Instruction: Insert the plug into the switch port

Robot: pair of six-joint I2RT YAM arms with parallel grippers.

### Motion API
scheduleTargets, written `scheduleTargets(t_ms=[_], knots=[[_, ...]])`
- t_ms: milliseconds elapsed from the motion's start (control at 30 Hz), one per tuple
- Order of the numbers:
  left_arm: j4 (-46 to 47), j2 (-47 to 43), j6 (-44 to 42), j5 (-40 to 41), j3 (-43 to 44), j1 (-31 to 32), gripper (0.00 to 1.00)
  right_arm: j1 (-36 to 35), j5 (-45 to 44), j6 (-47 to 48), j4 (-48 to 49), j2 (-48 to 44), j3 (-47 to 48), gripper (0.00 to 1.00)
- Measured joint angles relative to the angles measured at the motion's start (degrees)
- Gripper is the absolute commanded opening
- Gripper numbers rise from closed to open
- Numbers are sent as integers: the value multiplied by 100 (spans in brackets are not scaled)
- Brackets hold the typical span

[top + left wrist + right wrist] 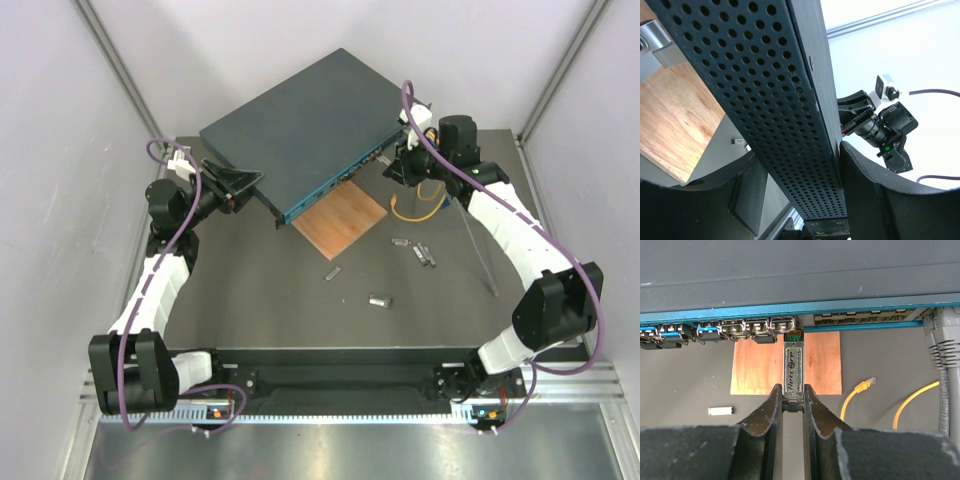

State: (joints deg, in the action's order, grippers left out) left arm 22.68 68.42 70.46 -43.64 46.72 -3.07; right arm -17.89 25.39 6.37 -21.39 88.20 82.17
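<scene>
2 black fingers point(771, 412) of the right gripper point(792, 400) are closed narrowly on the tail of the plug point(793, 367), a slim metal transceiver module with printed lettering along its top. It looks rigid, light and smooth-sided, so I judge it can twist or slip between the pads if pushed off-axis. The tail hold leaves the whole nose free, which suits insertion. The small green edge at its nose is probably the delicate part.

In the right wrist view the plug stands upright at the centre of the frame, straight out from the fingers. Its nose is at the mouth of a port point(793, 333) in the teal front face of the switch point(790, 275), just right of a row of metal cages. I cannot tell whether it has entered.

The switch is a big flat metal box, stiff and likely heavy. It fills the upper centre of the top view, tilted, with a thin wooden square point(755, 365) below its front edge. The left gripper point(805, 200) clamps the switch's perforated side wall at the bottom of the left wrist view, apparently bracing it against the push. A yellow cable point(910, 400) lies at lower right.
</scene>
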Motion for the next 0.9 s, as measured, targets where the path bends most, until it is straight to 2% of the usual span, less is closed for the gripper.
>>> scheduleTargets(t_ms=[900], knots=[[4, 11, 4, -7, 0, 0, 18, -2, 125, 98, 190, -52, -96, 0]])
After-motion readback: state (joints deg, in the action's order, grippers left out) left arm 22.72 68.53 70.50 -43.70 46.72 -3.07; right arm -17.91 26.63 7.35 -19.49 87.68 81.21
